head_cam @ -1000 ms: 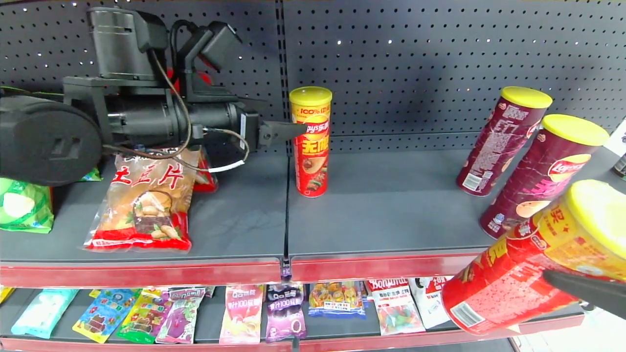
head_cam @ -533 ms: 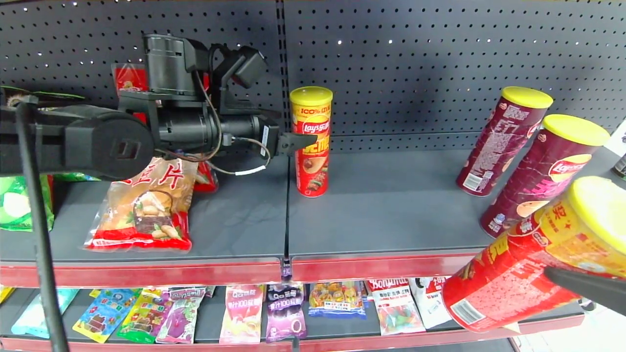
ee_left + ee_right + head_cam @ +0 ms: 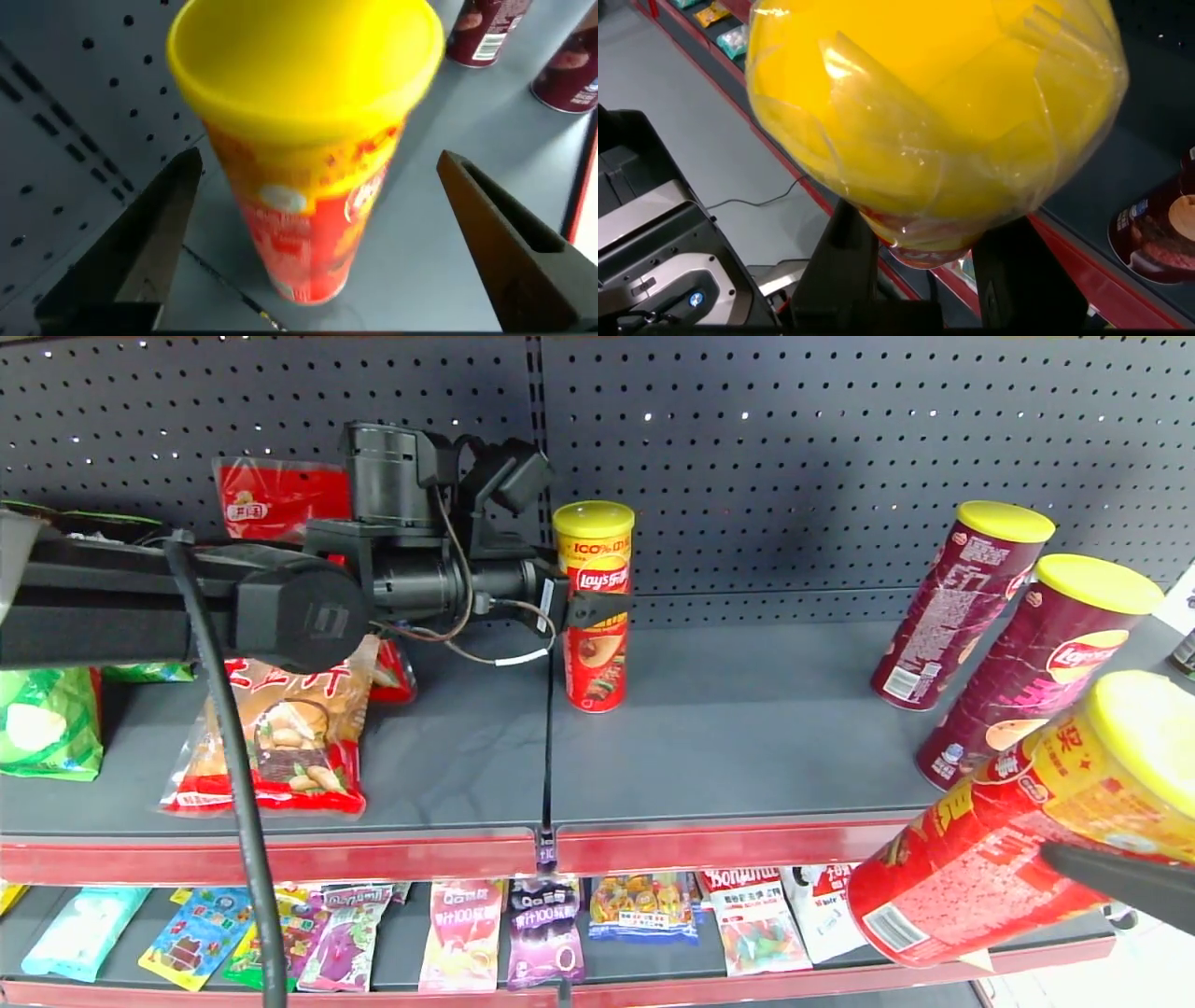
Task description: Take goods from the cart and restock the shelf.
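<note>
A red chip can with a yellow lid (image 3: 594, 607) stands upright at the middle back of the grey shelf (image 3: 747, 737). My left gripper (image 3: 597, 608) is open at its mid-height, one finger on each side. The left wrist view shows that can (image 3: 308, 140) between the spread fingers (image 3: 154, 243) of the left gripper (image 3: 318, 163). Low on the right, in front of the shelf edge, my right gripper (image 3: 1116, 882) is shut on a second red can with a yellow lid (image 3: 1018, 821), held tilted. Its lid (image 3: 934, 112) shows above the right gripper (image 3: 938, 271).
Two maroon cans (image 3: 962, 602) (image 3: 1041, 667) stand on the shelf's right. A potato-chip bag (image 3: 280, 728), a green bag (image 3: 47, 723) and a red bag (image 3: 271, 499) sit at the left. Bare shelf lies between the red can and the maroon cans. Candy packets (image 3: 467, 933) line the lower shelf.
My left arm has moved right along the shelf, and its open fingers now straddle the standing red can. The right gripper and its can have hardly moved.
</note>
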Robot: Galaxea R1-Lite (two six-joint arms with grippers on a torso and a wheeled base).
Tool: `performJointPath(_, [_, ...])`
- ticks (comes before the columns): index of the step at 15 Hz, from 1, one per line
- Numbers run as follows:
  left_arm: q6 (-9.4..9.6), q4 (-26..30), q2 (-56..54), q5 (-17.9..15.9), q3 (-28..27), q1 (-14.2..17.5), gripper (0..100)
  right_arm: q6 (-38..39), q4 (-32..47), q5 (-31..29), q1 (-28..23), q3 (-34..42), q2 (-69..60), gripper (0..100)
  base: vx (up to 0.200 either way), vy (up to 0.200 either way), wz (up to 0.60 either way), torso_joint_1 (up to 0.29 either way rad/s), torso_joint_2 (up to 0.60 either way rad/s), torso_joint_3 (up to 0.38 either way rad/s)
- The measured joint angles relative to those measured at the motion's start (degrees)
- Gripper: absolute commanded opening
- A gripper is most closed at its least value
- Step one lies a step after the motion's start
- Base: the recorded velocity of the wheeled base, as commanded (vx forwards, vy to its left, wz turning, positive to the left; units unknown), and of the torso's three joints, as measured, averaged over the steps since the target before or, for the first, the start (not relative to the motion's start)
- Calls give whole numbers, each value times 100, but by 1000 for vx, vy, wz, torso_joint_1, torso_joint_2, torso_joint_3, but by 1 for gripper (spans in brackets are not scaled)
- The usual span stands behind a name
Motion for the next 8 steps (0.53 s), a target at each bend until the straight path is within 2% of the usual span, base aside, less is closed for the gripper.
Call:
performJointPath(1, [0,0,69,26,-66,0,100,0,0,0,0,2,-13,0,0,0,0,0,0,0])
performJointPath(2, [0,-7,157,55,-129,-5,0,2,6,0,-2,24,-28,0,0,0,0,0,0,0])
performJointPath(8, [40,-43,364,4,-162,-80,0,16,9,-2,-9,79,-55,0,0,0,0,0,0,0])
